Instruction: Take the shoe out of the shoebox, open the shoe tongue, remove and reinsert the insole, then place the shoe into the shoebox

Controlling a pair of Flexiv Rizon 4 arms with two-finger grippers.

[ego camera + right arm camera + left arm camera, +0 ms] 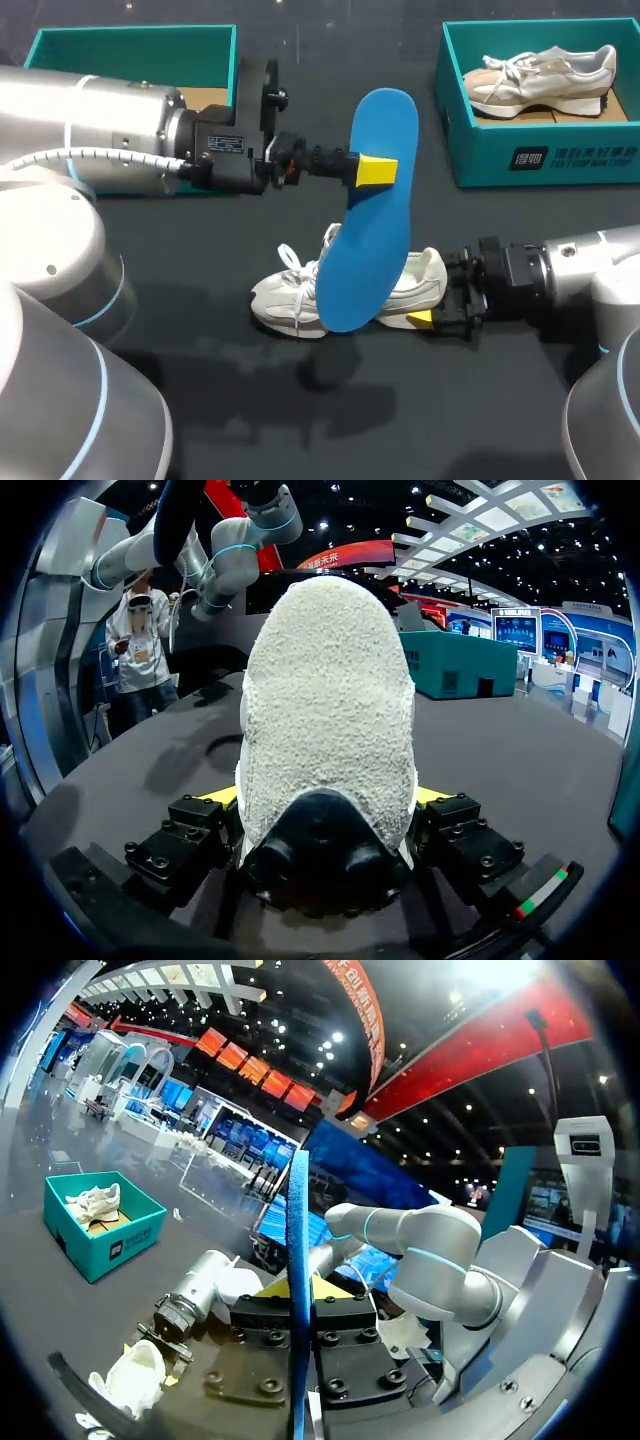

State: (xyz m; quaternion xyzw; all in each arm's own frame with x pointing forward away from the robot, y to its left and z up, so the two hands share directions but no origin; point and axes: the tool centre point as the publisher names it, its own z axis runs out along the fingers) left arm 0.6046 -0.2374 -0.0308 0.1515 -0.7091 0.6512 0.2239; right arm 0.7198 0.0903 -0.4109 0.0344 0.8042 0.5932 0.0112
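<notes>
our left arm (100, 125), nearest, crosses the open teal cardboard shoebox (130, 38). white lace-up sneaker (290, 298): out of the box, on the black table (300, 420), heel clamped by the right gripper (440, 295). blue foam insole (375, 240): removed, pinched by the left gripper (377, 170) above the shoe. we judge reinsertion and boxing outstanding.

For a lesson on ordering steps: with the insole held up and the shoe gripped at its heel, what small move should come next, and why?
Probably lower the blue insole, bottom end first, toward the shoe opening. The left gripper is shut on the insole, whose whole outline shows, so it seems fully out. The right gripper clamps the heel, steadying the shoe for reinsertion.
</notes>
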